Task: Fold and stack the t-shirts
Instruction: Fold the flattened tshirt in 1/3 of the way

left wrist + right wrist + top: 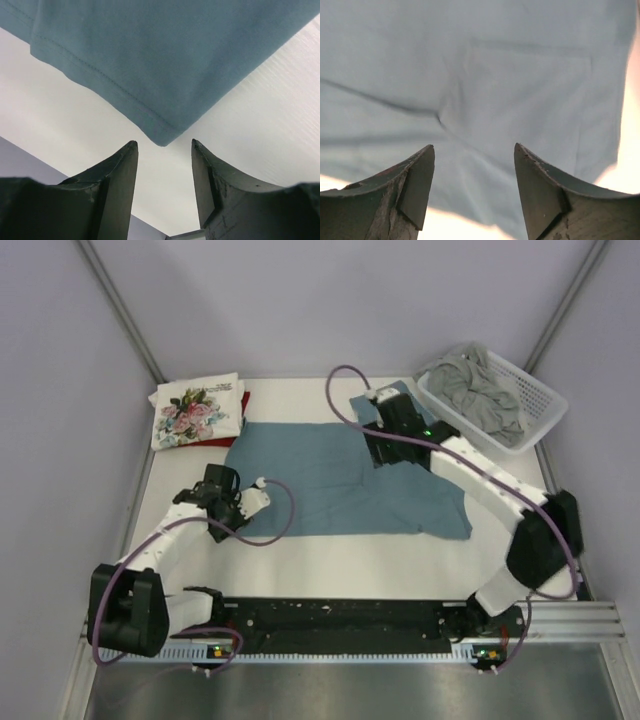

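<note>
Pale lavender walls close in a white bench (330, 565), and across its middle lies the teal-blue t-shirt (320, 490), spread flat, one sleeve reaching toward the far right. At the far left corner the folded floral t-shirt (193, 412) sits on the dark red t-shirt (244, 398), of which we see only an edge. The grey t-shirt (478, 390) is heaped in the white basket (545, 405) at the far right.

We find the left pincer (164, 146) parted and empty, just short of a hem corner on the teal shirt's left side. The right pincer (474, 150) is likewise parted with nothing between its jaws, hovering over the cloth near the far-right sleeve.

We judge the step in hand to be the first fold of the teal shirt. To do it well, we would have each pincer close on an edge, deep enough that the hem cannot slip out. Both should lift together at one height, carry the cloth over until the edges line up, and lay it down without dragging wrinkles across the bench.
</note>
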Controlling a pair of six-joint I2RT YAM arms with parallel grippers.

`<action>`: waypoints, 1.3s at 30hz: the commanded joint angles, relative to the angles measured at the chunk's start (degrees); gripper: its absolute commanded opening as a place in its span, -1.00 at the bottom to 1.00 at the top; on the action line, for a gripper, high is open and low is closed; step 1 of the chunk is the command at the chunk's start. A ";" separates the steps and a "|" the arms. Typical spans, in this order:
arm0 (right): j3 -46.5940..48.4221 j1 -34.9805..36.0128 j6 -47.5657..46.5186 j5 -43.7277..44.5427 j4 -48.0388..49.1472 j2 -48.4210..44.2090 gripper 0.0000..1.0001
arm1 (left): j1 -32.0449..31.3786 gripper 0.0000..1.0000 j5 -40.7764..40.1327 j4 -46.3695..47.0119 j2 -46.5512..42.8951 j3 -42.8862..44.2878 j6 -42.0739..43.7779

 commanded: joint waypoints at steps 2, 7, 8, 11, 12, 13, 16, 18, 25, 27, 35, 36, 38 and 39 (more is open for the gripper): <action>-22.18 -9.38 25.43 -1.67 -3.36 -23.88 0.31 | 0.13 0.07 3.52 0.39 -1.19 -0.62 5.97; -39.52 -22.66 41.45 -7.15 -5.65 -41.90 0.25 | 0.05 0.09 6.60 3.03 0.13 -1.93 8.70; -42.33 -22.94 43.21 -5.59 -5.65 -44.72 0.24 | 0.05 0.10 6.25 3.81 0.57 -2.72 8.79; -48.06 -23.03 48.31 -3.37 -6.00 -50.63 0.21 | 0.05 0.09 2.93 8.29 1.89 -4.83 8.70; -49.20 -23.12 49.63 -3.55 -6.35 -50.55 0.21 | 0.05 0.08 2.21 9.61 2.50 -5.36 8.44; -50.35 -23.12 50.60 -3.90 -6.96 -49.86 0.21 | 0.05 0.05 1.69 10.58 3.03 -5.63 8.00; -52.11 -23.73 52.54 -4.17 -7.14 -44.94 0.21 | 0.05 -0.03 1.33 11.82 4.52 -5.45 6.59; -52.12 -24.26 53.33 -1.28 -7.14 -42.21 0.21 | 0.05 -0.14 1.50 12.34 5.05 -5.45 6.15; -53.25 -27.24 53.51 5.15 -2.49 -37.29 0.13 | 0.05 -0.93 2.21 14.11 5.58 -6.33 5.54; -55.01 -28.65 53.51 4.37 -0.65 -36.49 0.00 | 0.05 -1.00 2.29 14.28 5.50 -6.16 5.01; -61.25 -36.28 52.11 -0.56 2.35 -41.66 -1.00 | 0.05 -1.00 2.03 10.68 3.92 -5.19 3.69; -61.34 -37.52 52.02 -0.47 1.92 -43.42 -1.00 | 0.05 -1.00 1.77 10.33 3.13 -5.45 3.86; -60.99 -39.45 52.19 -0.38 1.04 -46.93 -1.00 | 0.05 -1.00 1.59 8.84 1.29 -5.63 4.04; -60.56 -40.51 52.45 -0.30 0.25 -49.04 -1.00 | 0.05 -1.00 1.68 8.14 0.06 -5.72 4.22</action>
